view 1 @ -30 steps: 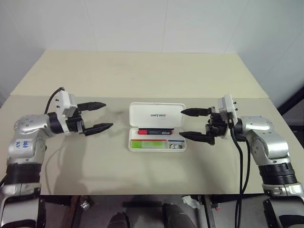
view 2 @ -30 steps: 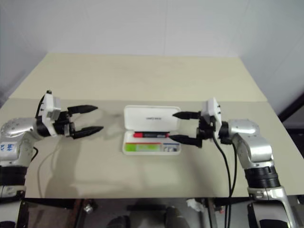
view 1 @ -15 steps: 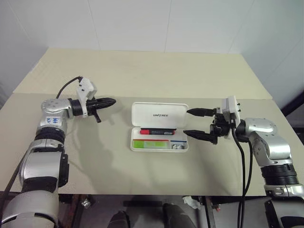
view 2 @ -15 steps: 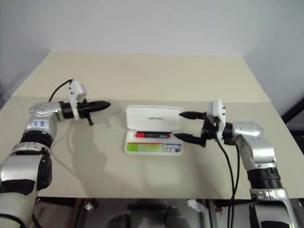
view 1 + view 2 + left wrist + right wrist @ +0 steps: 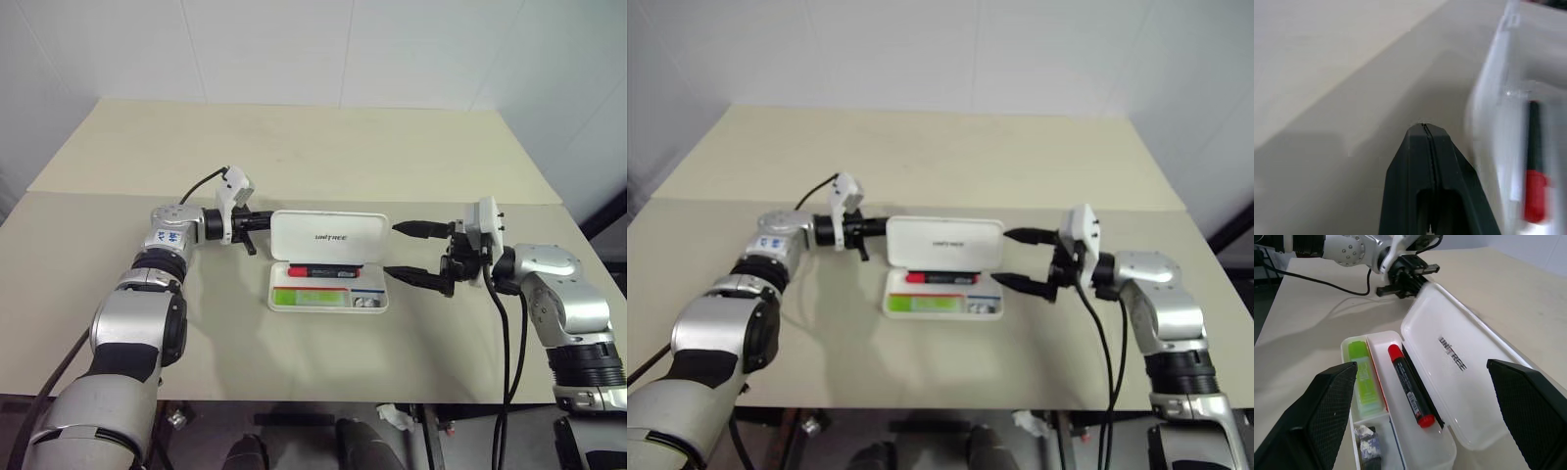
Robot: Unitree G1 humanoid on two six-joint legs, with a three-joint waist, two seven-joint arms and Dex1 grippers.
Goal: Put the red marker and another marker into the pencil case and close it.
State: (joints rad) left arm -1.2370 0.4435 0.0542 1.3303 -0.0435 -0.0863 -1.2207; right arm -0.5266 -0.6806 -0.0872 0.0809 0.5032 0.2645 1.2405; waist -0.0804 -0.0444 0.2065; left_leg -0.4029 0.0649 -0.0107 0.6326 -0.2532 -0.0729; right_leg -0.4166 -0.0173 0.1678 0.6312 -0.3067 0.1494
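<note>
Both markers lie in open pencil case point(image 5: 328, 284) mid-frame; left gripper point(image 5: 257, 222), jaws shut & empty, sits at lid edge prob. to push it closed, right gripper point(image 5: 416, 253) jaws wide, empty.

Bare table point(image 5: 294, 157) behind and before the open pencil case point(image 5: 327, 259), a gripper at each end.

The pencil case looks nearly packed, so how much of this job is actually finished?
Both pens are in: the red marker and the light-green highlighter lie in the tray of the pencil case. In hand is the closing: the left gripper, fingers shut, sits at the left end of the raised lid, apparently to push it. The right gripper waits open beside the case's other end. Left: shutting the lid.
</note>
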